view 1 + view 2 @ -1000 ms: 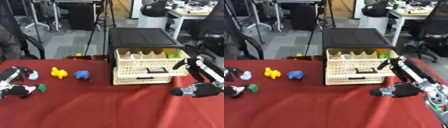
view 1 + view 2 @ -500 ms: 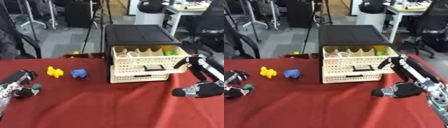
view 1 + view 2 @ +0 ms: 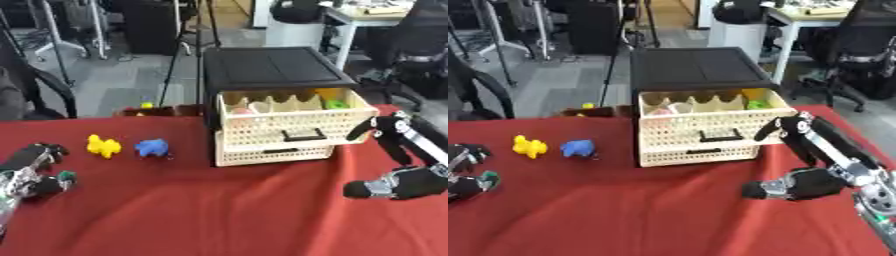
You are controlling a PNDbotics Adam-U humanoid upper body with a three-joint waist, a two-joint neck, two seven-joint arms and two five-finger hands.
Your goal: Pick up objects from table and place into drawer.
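Observation:
A black-topped cabinet (image 3: 267, 67) stands at the back of the red table (image 3: 201, 215). Its cream upper drawer (image 3: 289, 127) is pulled out, with yellow, green and pink things inside. A yellow duck toy (image 3: 102, 146) and a blue toy (image 3: 152, 147) lie left of the cabinet. At the lower left my left hand (image 3: 31, 172) is open beside a small green thing (image 3: 66, 175). My right hand (image 3: 815, 182) is held above the table at the right, open, its fingers (image 3: 389, 132) reaching up beside the drawer's front right corner.
The cream lower drawer (image 3: 262, 152) is closed. Behind the table's far edge sit a small yellow thing (image 3: 145, 105), a tripod and office chairs. Bare red cloth stretches between both hands in front of the cabinet.
The camera has tilted, so the whole scene shifted. My left hand stayed open beside the green thing, and the white and blue toy beside it no longer shows. The right hand stayed put.

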